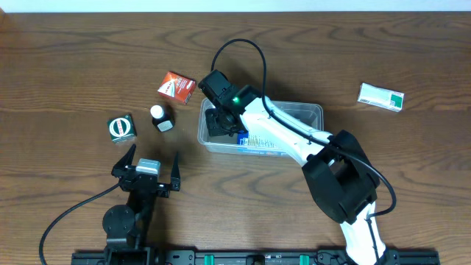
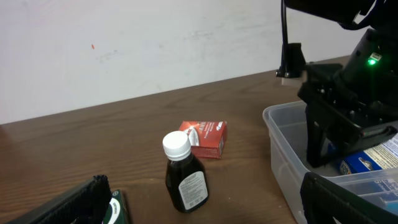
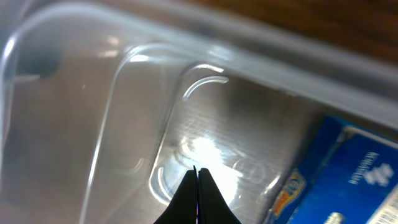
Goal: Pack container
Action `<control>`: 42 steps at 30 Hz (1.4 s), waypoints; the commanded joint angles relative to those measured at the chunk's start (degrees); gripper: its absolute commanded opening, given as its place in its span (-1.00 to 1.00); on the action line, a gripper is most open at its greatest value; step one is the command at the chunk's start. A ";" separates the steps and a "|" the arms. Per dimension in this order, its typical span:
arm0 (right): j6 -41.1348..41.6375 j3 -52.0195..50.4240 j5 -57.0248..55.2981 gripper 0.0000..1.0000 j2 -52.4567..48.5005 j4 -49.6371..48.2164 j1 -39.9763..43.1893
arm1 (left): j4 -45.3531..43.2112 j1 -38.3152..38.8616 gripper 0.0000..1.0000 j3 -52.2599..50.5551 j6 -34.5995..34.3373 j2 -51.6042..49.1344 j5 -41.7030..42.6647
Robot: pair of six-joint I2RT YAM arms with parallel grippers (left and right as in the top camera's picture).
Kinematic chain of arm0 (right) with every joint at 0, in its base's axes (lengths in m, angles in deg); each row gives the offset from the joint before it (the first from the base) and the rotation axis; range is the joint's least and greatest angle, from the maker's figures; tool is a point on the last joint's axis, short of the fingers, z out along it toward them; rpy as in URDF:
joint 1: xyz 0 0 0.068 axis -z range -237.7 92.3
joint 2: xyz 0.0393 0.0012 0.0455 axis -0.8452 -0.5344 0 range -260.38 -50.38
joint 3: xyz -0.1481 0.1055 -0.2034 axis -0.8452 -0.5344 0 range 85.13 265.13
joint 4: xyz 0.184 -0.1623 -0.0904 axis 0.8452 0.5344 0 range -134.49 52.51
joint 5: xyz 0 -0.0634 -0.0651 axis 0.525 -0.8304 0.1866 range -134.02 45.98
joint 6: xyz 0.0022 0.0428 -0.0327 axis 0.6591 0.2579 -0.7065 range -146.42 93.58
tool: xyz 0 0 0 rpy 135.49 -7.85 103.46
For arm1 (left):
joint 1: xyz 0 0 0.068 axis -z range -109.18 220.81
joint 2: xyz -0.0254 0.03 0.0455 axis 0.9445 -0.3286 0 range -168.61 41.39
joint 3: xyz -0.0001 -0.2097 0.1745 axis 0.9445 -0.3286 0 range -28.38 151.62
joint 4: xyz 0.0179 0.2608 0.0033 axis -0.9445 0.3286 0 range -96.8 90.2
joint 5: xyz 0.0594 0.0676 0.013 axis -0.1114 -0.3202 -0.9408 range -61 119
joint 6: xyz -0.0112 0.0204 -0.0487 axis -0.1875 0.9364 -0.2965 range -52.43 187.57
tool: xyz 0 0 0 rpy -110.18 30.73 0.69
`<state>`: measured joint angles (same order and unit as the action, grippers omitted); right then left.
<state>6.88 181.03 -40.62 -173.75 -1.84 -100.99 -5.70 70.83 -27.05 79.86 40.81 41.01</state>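
On the brown wooden surface (image 1: 73, 59), hovering with right jaws pressed together, empty, inside the left end of the clear rectangular plastic container (image 1: 313, 108), its long axis running side to side, left jaws waiting spread, well apart.

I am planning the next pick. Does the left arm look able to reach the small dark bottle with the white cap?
Probably yes. The open left gripper faces the small dark bottle, which stands upright just ahead; nothing lies between them.
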 commanded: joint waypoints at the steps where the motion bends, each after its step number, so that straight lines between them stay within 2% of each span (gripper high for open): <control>1: 3.32 0.35 -4.61 -0.97 -0.42 0.28 -0.35 | 1.86 -0.04 0.96 -1.09 0.74 0.33 0.63; 9: 9.42 -0.66 -10.78 -0.98 -0.52 0.33 -1.81 | 1.86 -0.04 0.96 -1.09 0.74 0.33 0.63; 17: 12.83 -2.69 -12.28 -0.98 -0.52 0.09 -2.14 | 1.84 -0.04 0.96 -1.09 0.74 0.35 0.63; 29: 12.96 -3.52 -12.81 -0.97 -0.52 1.22 -2.10 | 1.86 -0.04 0.96 -1.09 0.74 0.33 0.63; 42: 12.92 -3.58 -18.60 -0.97 -0.52 2.36 -2.01 | 1.84 -0.04 0.96 -1.09 0.74 0.33 0.63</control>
<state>18.62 177.97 -56.38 -173.75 0.46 -102.78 -5.70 70.83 -27.05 79.88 40.81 41.01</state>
